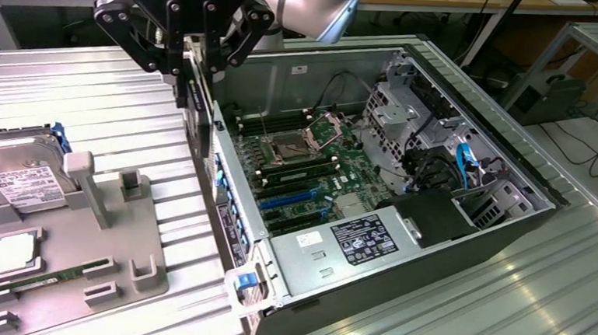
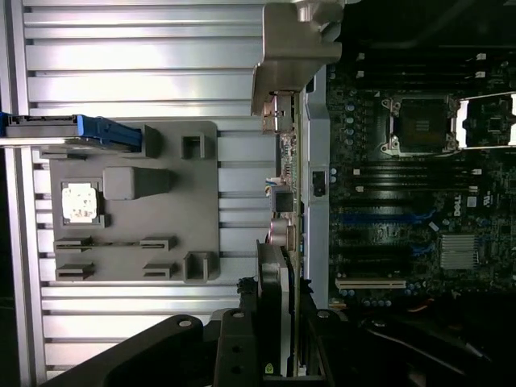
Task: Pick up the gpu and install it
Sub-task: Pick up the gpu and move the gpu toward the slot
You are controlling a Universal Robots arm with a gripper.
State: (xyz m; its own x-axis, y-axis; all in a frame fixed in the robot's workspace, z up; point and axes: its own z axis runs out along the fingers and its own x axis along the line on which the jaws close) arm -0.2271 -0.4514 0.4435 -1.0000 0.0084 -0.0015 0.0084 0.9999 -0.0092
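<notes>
My black pincer (image 1: pixel 193 64) is closed partway on the gpu (image 1: pixel 200 122), a flat green card with black shroud and silver bracket. The card hangs edge-on beneath the pincer, at the open grey computer case's (image 1: pixel 373 320) wall on the exterior view's left, above the ribbed aluminium worktop (image 1: pixel 116 102).

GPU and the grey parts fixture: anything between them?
Only a strip of bare slatted table. The wrist view shows it, with the gpu edge-on and apart from the grey fixture.

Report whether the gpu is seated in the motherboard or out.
Out: the gpu hangs edge-on in the gripper at the computer case rim; blue slots empty.
</notes>
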